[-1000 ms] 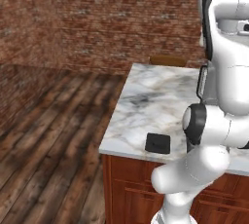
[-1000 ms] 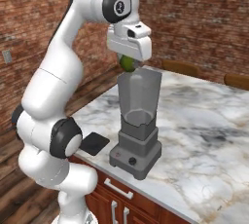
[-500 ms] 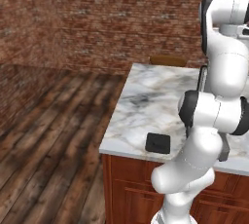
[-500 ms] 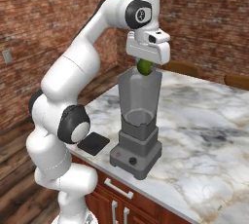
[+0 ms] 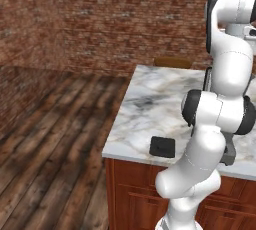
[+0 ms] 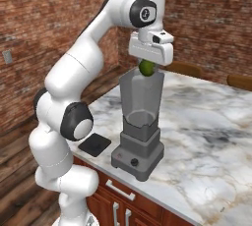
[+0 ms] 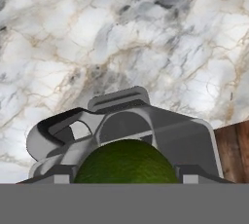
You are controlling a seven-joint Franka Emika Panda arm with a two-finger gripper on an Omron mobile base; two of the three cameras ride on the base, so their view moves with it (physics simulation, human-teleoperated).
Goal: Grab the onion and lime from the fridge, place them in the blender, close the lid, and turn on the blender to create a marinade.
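My gripper is shut on the lime, a dark green ball, and holds it just above the open top of the blender jar. In the hand view the lime sits between the fingertips, with the jar's mouth and side handle right below it. The blender's dark base with its knob stands near the counter's front edge. The lid lies flat on the counter to the left of the base, and the lid also shows beside my arm. The onion and the fridge are out of view.
The marble counter stretches right and back from the blender. Its front edge runs above red-brown cupboard doors. Wooden chair backs stand behind the counter. A wooden floor and brick walls lie to the left.
My arm has swung right, carrying the lime from the jar's left rim to over its opening. In the last half second the hand has hardly moved.
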